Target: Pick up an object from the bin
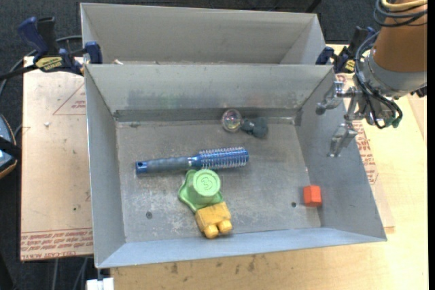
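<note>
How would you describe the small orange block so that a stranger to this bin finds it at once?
Start at the grey metal bin and look at the right part of its floor. There lies the small orange block, alone. It is the only orange cube, well right of the blue hairbrush and green cup.

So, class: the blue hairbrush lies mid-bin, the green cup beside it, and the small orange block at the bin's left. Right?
Not quite: the camera view shows the small orange block at the right of the bin, not its left. The blue hairbrush does lie mid-bin, the green cup beside it.
</note>
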Robot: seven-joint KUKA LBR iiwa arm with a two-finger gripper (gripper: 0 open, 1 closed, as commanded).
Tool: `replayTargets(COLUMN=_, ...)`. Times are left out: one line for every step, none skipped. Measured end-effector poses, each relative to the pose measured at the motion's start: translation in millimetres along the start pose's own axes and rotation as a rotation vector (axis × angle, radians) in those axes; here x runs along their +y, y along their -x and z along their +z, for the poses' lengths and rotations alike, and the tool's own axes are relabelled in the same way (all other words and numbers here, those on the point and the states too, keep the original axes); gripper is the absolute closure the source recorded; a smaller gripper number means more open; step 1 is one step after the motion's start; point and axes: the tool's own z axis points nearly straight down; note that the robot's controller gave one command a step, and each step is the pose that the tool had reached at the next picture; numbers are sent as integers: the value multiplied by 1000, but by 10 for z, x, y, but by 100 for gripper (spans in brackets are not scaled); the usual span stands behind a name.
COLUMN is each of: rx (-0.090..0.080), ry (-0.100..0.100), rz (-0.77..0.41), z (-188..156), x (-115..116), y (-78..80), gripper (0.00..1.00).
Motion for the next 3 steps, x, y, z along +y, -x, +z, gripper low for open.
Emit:
replayTargets(rx=5, ry=4, rz=66, z=1294, x=820, y=342, gripper=0)
replayTargets(rx=-2, ry=1, rz=-48, z=890, x=990, y=231, gripper=0)
replayTargets(rx=-5, ry=1, rz=18, z=1506, x=1727, y=-144, gripper=0)
